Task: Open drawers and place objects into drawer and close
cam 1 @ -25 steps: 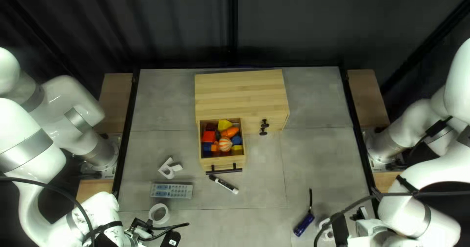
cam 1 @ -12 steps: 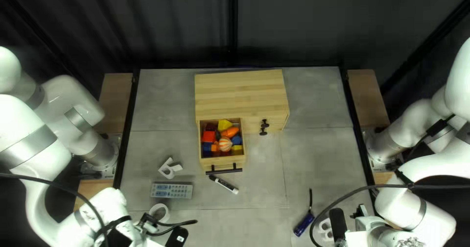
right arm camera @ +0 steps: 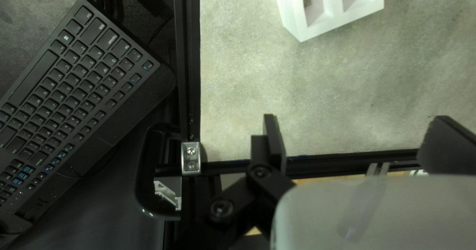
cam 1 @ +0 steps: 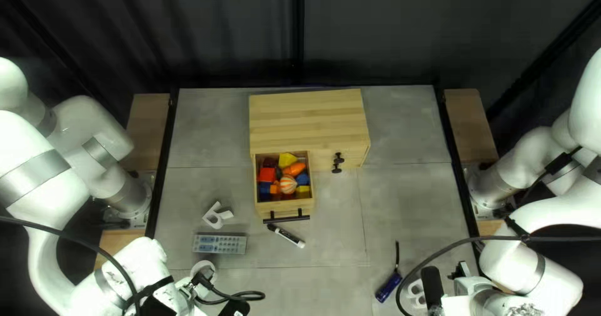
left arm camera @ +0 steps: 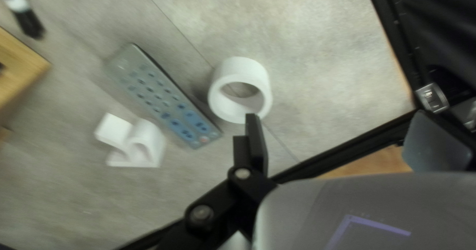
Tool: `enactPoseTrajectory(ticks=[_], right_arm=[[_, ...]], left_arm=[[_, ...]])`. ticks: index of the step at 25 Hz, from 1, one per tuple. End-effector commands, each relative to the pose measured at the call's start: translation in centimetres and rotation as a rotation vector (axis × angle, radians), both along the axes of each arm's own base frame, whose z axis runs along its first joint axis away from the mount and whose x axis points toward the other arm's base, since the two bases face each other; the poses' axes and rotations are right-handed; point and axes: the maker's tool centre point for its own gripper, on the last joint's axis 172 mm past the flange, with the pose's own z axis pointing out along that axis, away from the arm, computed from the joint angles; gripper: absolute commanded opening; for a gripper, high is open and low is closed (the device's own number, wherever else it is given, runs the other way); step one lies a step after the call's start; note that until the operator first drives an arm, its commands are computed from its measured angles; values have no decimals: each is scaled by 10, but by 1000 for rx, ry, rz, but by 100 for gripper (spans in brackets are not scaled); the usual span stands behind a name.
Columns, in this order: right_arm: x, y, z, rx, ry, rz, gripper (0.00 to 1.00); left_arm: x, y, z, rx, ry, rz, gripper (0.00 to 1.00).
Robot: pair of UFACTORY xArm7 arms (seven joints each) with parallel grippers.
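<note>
Finding the drawer (cam 1: 285, 210) standing open from the left part of the wooden cabinet (cam 1: 307, 122), by the far edge of the surface (cam 1: 407, 209). Seeing red blocks (cam 1: 267, 175), a striped ball (cam 1: 288, 184) and an orange egg shape (cam 1: 297, 168) lying inside with other coloured pieces. Spotting black knobs (cam 1: 339, 160) jutting from the cabinet front's right part.

Noting a marker (cam 1: 290, 236) lying just in front of the drawer handle (cam 1: 286, 219); a white letter-like piece (cam 1: 216, 217) and a remote (cam 1: 220, 244) lying toward the surface's left edge.

Watching the left end effector (cam 1: 203, 281) hovering wide near the surface's near left corner, one finger overlapping the view of a white ring (left arm camera: 243, 67). Allowing for blur there: probably just hovering, contact being hard to tell.

Watching the right end effector (cam 1: 462, 270) also standing wide, by the near right corner, with a white two-holed piece (right arm camera: 338, 21) lying ahead. Seeing a dark blue flashlight (cam 1: 389, 287) lying beside that piece, and a keyboard (right arm camera: 74, 81) resting outside the near edge.
</note>
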Motion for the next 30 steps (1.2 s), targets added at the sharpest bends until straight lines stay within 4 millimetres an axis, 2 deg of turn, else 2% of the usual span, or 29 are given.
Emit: enactPoseTrajectory(ticks=[1, 16, 22, 30], right_arm=[[0, 0, 0, 0, 0, 0, 100], [0, 0, 0, 0, 0, 0, 100], [0, 0, 0, 0, 0, 0, 100], [0, 0, 0, 0, 0, 0, 100]], left_arm=[[3, 9, 1, -14, -23, -8, 100], [2, 9, 0, -21, -17, 8, 100], [26, -7, -20, 43, 67, -108, 100], [21, 0, -22, 76, 78, -173, 100]])
